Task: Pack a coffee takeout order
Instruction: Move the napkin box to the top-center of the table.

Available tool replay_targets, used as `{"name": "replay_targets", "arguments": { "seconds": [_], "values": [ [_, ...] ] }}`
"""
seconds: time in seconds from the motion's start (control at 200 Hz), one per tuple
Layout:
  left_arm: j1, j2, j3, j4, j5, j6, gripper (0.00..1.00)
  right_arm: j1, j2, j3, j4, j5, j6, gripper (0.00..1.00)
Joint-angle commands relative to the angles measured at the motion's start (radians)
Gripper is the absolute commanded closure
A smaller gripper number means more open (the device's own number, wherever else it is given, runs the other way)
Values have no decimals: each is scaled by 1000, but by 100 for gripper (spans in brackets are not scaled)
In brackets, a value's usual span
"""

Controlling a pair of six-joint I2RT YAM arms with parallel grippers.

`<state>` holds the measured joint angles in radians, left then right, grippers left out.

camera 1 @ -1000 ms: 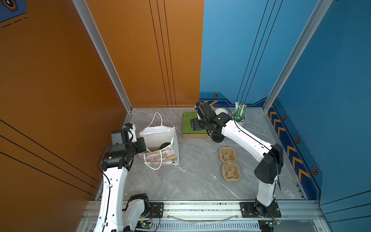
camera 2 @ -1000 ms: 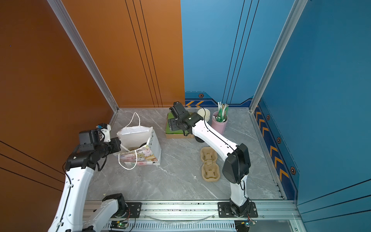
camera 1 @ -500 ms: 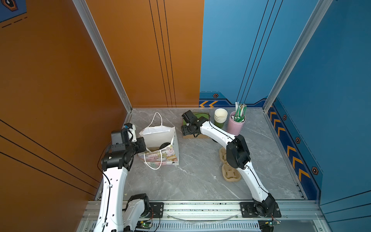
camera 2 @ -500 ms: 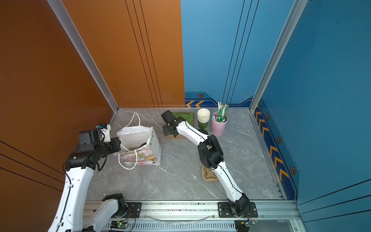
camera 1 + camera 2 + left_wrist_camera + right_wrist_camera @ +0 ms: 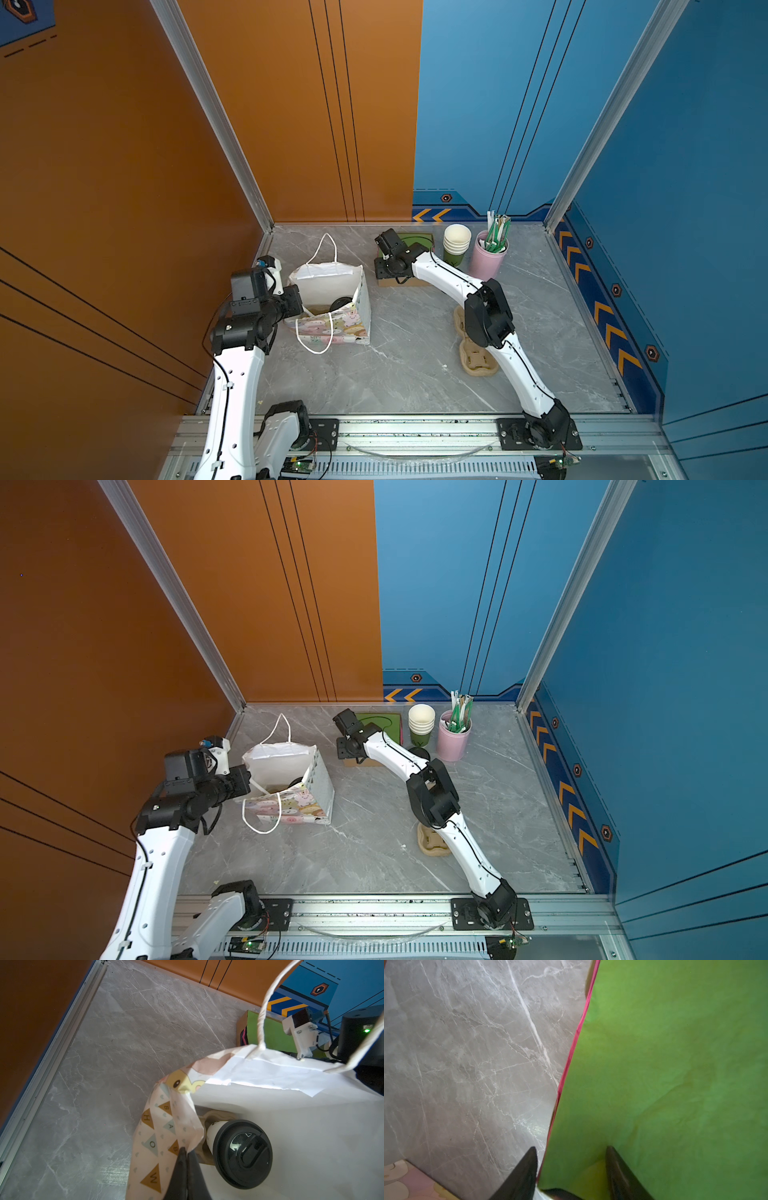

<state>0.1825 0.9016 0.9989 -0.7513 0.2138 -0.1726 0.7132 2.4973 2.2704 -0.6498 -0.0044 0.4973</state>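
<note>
Right gripper stands with its jaws apart astride one edge of the napkin: one fingertip hangs over the bare table, the other is over the green sheet, and the edge runs between them. That napkin lies flat, face up, over a pink sheet near the back wall; it looks close to square, so I cannot tell a long axis. My left gripper is pinched together on the rim of the bag, which stands with its mouth open. Inside, the cup sits in a carrier, its lid on and turned toward the bag's mouth. Grey marble makes the table, walled in orange and blue.
</note>
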Motion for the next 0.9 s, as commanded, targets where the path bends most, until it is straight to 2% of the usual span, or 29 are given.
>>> {"name": "replay_targets", "arguments": {
  "seconds": [0.0, 0.275, 0.385, 0.48, 0.861, 0.896],
  "values": [
    [-4, -5, -22, -19, -2, 7, 99, -20, 25, 21, 8, -27, 34, 59],
    [-3, -3, -21, -19, 0, 5, 99, -40, -18, 13, 10, -48, 39, 78],
    [-3, -3, -19, -19, 0, 5, 99, -46, -63, -18, 10, -53, 34, 91],
    [-3, -4, -19, -19, -2, 5, 98, -45, -101, -57, 10, -71, 25, 97],
    [-3, -7, -17, -19, 1, 7, 98, -18, -283, -319, 10, -153, -26, 98],
    [-3, -6, -17, -19, 0, 7, 98, 15, -302, -347, 10, -156, -36, 96]
  ]
}}
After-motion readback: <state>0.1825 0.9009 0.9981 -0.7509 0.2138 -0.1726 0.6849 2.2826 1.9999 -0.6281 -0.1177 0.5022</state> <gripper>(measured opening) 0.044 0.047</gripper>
